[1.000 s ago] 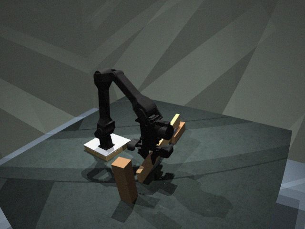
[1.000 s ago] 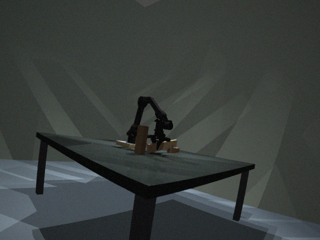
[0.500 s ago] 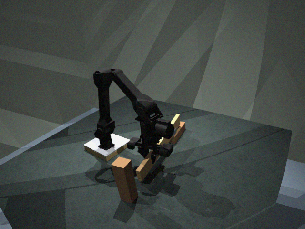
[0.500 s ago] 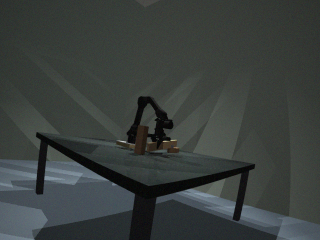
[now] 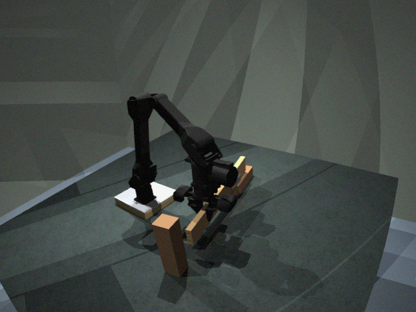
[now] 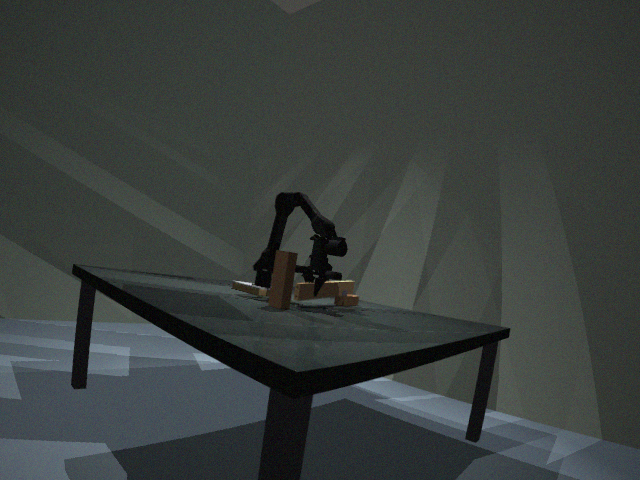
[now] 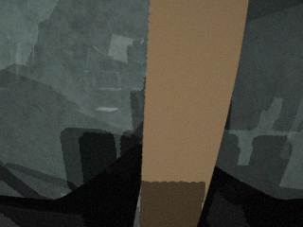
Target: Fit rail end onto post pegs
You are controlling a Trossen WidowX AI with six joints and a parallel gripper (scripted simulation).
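Note:
The long wooden rail (image 5: 199, 224) (image 6: 306, 290) (image 7: 189, 95) runs from the low footboard block (image 5: 247, 175) (image 6: 352, 299) toward the upright wooden post (image 5: 169, 246) (image 6: 282, 281). Its far end stands at the block's bracket, partly hidden. Its near end is a little above the table, with a gap to the post; the rail looks close to level. Faint hole marks show in the near end face. My gripper (image 5: 204, 213) (image 6: 316, 289) (image 7: 158, 151) is shut on the rail, pointing down, with a finger on each side, some way back from the near end. The pegs are hidden behind the post.
The arm's base stands on a white-topped board (image 5: 162, 191) to the left of the rail in the top view. The post stands on the dark table (image 5: 319, 228) (image 6: 330, 338), just beyond the rail's near end. Shadows of the arm fall beside the rail.

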